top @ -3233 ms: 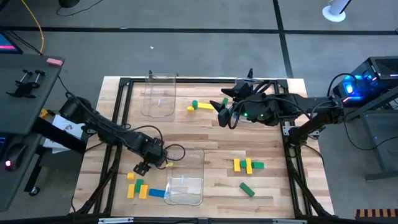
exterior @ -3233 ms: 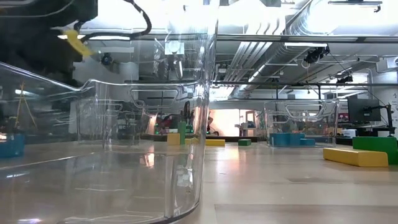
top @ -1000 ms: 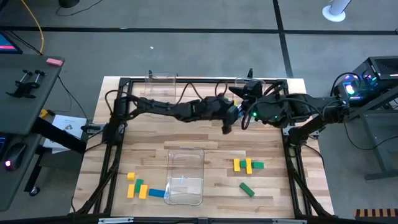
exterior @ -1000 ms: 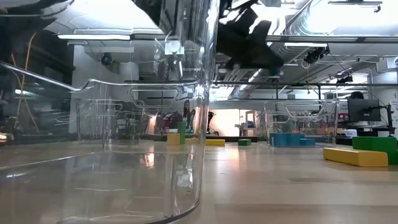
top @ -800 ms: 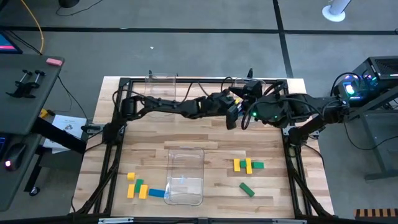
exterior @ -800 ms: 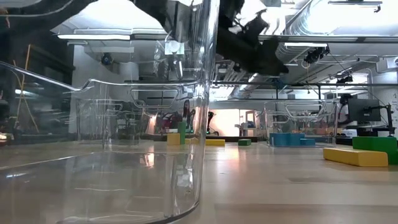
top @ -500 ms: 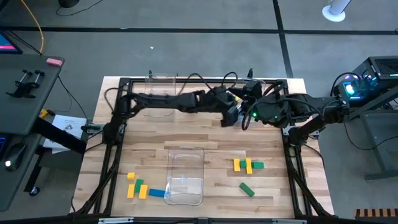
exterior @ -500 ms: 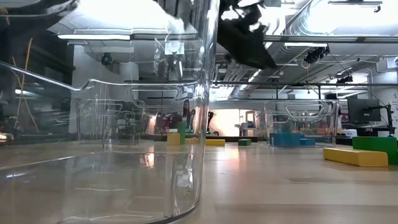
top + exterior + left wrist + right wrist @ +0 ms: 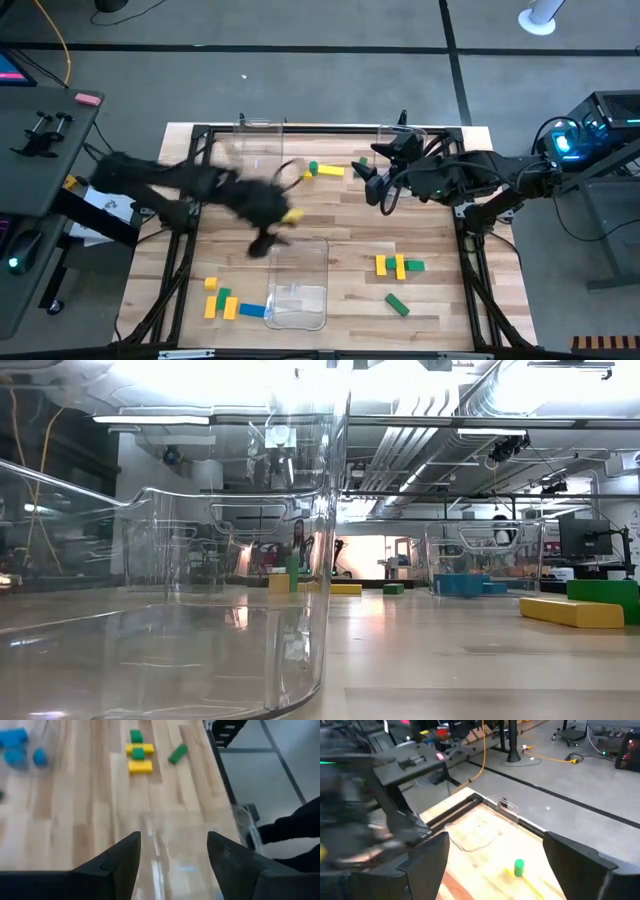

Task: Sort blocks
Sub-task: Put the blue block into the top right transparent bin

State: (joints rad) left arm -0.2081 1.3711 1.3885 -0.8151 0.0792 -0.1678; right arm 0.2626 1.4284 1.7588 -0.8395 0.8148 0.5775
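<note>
Overhead, three clear bins (image 9: 299, 285), several green blocks (image 9: 398, 305)

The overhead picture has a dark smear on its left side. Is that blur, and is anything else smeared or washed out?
High view: the left arm is motion-blurred, the right arm sharp. Right wrist view: that moving arm smears too. Low view: ceiling lights glare through the clear bin.

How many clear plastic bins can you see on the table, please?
3. The near bin sits at the table's front edge, mid-width. The far-left bin stands at the back edge. The far-right bin is also at the back, mostly hidden under the right arm.
</note>
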